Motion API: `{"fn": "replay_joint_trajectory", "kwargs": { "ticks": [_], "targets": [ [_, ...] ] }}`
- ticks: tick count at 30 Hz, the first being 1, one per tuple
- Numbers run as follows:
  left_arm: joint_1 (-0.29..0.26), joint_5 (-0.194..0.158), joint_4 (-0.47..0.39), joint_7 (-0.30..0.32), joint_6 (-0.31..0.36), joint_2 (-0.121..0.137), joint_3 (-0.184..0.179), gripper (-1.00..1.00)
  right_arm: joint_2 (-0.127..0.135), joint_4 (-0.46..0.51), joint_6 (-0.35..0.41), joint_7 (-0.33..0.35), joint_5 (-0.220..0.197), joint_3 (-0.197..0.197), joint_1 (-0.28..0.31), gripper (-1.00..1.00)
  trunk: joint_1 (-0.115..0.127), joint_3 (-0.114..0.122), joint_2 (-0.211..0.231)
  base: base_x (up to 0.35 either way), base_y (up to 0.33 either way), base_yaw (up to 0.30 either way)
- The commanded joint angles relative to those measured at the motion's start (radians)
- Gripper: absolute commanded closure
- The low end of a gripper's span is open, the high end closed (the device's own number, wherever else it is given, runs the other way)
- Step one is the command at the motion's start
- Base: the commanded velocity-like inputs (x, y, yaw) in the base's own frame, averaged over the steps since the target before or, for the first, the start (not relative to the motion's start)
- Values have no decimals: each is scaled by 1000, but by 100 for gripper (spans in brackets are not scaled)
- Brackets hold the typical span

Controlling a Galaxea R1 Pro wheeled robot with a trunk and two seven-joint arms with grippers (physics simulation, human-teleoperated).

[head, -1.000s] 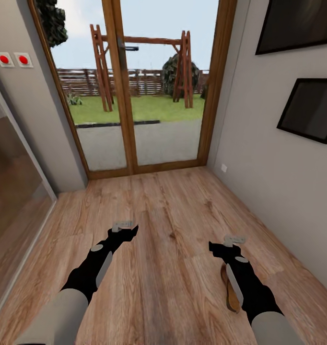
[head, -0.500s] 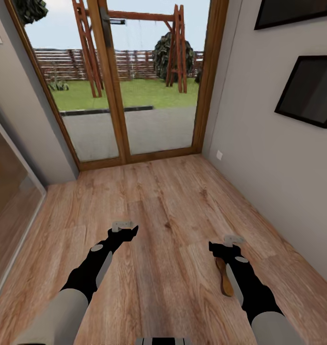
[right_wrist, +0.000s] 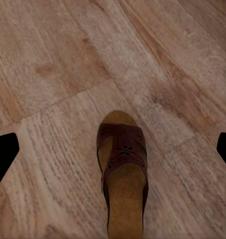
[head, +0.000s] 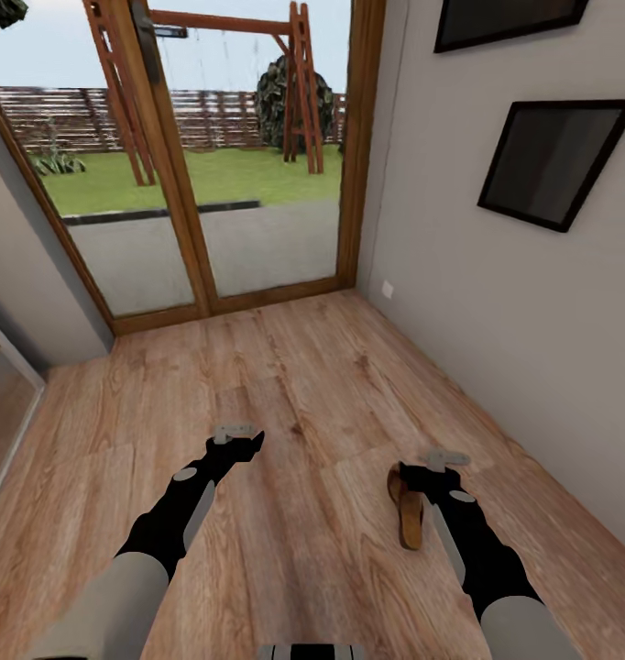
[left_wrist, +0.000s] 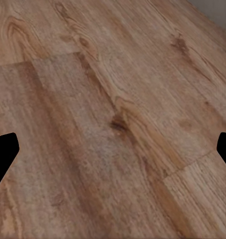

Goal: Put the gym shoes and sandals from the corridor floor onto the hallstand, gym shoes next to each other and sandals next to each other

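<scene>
On the corridor floor point(head: 294, 403), just beside your right hand point(head: 438, 465), lies one sandal point(head: 406, 507): tan sole up, dark reddish-brown strap across it, flat on the planks. From the head view it sits close against the inner side of your right forearm, running lengthwise with the arm. Right wrist view: sandal point(right_wrist: 122, 172) lies below the hand and between its two fingertips point(right_wrist: 3, 154), which sit far apart at either edge of the picture. Hand spread wide, touching nothing.

Your left hand point(head: 236, 436) hangs over bare planks, well apart from the sandal. Left wrist view: fingertips point(left_wrist: 3, 152) also wide apart, wood grain point(left_wrist: 113, 119) between them, nothing pinched.

Ahead of you: glazed wooden door point(head: 175, 183) with garden beyond. Grey wall point(head: 496, 302) on your right carries two dark frames point(head: 546, 160).
</scene>
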State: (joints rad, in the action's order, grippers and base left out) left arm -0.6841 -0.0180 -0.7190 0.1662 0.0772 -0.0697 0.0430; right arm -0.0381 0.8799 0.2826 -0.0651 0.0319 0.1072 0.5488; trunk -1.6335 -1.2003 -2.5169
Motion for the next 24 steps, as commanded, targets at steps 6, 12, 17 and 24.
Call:
{"fn": "replay_joint_trajectory", "kwargs": {
  "ticks": [6, 12, 17, 24],
  "targets": [
    [0, -2, -2, 7, 8, -1, 5, -100, -1, 2, 6, -1, 3, 2, 0, -100, 0, -2, 0, -33, -28, -62],
    [0, -2, -2, 7, 7, -1, 5, -100, -1, 2, 6, -1, 3, 2, 0, -100, 0, -2, 0, -120, -101, -15],
    [0, -2, -3, 7, 7, -1, 5, -100, -1, 2, 6, -1, 3, 2, 0, -100, 0, -2, 0, -13, -11, -1],
    [0, -2, -3, 7, 7, -1, 5, -100, -1, 2, 6, -1, 5, 2, 0, -100, -2, -23, -2, -1, -1, 0]
  ]
}}
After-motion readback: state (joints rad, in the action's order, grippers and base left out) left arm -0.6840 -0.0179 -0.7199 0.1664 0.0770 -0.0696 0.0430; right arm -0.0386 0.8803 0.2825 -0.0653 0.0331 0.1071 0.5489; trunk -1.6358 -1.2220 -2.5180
